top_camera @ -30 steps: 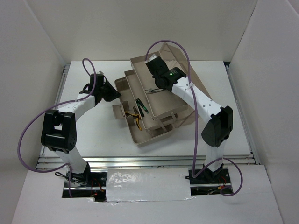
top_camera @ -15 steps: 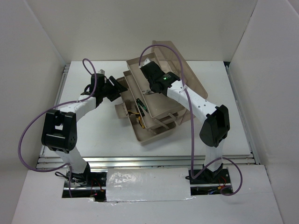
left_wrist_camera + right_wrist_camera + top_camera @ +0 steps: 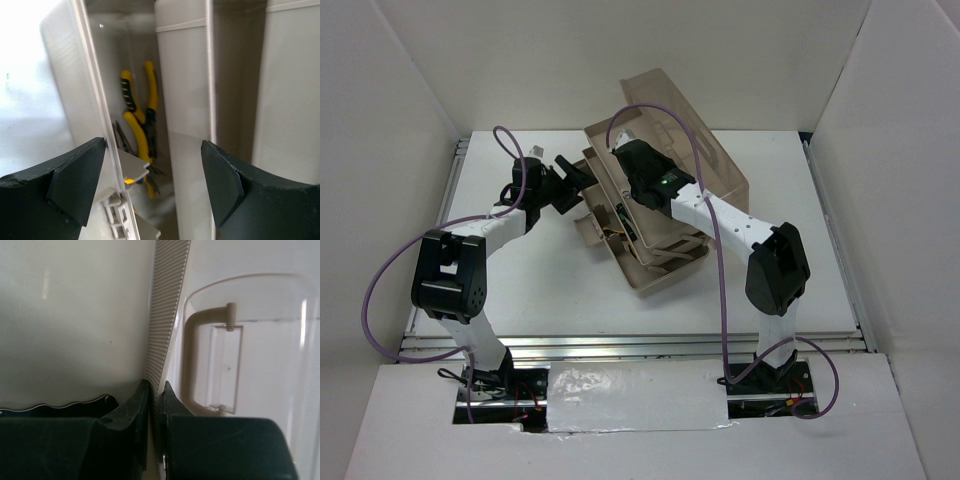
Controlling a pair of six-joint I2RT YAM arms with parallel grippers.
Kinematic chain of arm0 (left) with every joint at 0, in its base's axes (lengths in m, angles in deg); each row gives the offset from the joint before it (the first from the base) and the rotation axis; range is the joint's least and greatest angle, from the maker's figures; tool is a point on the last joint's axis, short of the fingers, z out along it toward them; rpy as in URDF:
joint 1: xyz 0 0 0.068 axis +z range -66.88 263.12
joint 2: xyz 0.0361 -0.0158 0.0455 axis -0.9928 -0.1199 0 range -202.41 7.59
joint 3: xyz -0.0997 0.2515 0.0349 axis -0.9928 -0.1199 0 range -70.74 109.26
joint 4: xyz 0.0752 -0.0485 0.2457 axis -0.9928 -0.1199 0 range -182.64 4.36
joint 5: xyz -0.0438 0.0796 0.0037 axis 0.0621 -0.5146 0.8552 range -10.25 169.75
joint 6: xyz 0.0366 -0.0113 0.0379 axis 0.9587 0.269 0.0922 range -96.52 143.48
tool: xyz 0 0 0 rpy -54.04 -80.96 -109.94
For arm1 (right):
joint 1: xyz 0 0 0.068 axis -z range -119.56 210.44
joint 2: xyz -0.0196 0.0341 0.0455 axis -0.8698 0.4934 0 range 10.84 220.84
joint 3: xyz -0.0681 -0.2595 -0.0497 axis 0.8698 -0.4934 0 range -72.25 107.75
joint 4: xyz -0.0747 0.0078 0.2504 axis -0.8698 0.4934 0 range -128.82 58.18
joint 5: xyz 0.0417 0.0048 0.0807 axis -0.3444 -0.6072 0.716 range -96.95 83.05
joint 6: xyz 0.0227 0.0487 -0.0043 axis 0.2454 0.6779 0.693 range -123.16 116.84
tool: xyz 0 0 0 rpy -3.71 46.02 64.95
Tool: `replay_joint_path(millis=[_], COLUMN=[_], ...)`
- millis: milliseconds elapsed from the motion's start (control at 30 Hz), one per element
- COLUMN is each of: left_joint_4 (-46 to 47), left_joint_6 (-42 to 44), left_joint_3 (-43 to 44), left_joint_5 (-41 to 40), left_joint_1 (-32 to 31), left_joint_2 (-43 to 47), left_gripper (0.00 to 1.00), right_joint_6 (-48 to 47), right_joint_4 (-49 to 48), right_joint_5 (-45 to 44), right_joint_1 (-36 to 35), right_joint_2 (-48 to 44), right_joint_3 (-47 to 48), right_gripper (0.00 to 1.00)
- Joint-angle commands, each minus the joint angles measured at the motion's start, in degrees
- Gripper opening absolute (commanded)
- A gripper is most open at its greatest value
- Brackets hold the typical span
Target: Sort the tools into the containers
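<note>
Our left gripper stands wide, its two dark fingers well apart and closed on nothing. A thin beige wall of the toolbox runs up between them in the left wrist view. Toward 12 o'clock from the fingertips we see two yellow-and-black-handled pliers lying together at the bottom of the deep tub, one partly across the other. A beige tray sits just to their 3 o'clock side.

Our right gripper is pinched narrow on a ribbed edge of beige plastic, one finger on each face. At 3 o'clock from that edge lies the translucent lid with its pale handle.

From above, the left gripper is at the toolbox's 9 o'clock side and the right gripper at its 12 o'clock end. The lid is tilted up toward 1 o'clock. We make out a thin dark screwdriver with a green mark in a shallow tray. The toolbox sits askew on the white table.
</note>
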Motion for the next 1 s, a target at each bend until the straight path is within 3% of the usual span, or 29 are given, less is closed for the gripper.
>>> replay_joint_path(millis=[0,167,433,600,733,967], left_joint_4=[14.7,19.2,32.5,33.6,40.8,49.6], left_joint_6=[-4.3,-5.3,-14.3,-15.7,-19.6,-27.5], left_joint_3=[-0.3,-3.6,-1.5,3.5,7.5,16.1], left_joint_5=[9.5,16.0,25.2,22.6,18.8,17.4], left_joint_1=[1.9,7.2,14.6,12.3,9.4,4.0], left_joint_2=[2.5,7.1,8.2,5.0,0.2,-10.8], left_gripper=[0.91,0.91,0.81,0.85,0.84,0.78], right_joint_6=[-16.4,-20.9,-21.8,-23.2,-24.5,-24.9], right_joint_4=[-14.8,-20.0,-21.1,-22.8,-25.2,-25.6], right_joint_5=[-6.7,-7.0,-7.0,-7.0,-7.3,-6.9], right_joint_1=[-1.6,-0.9,-0.9,-1.3,-1.2,-1.1], right_joint_2=[-0.6,-0.3,-0.4,-0.8,-0.7,-0.2], right_joint_3=[-3.2,-5.1,-5.4,-6.9,-7.9,-8.1], right_gripper=[0.0,0.0,0.04,0.08,0.09,0.1])
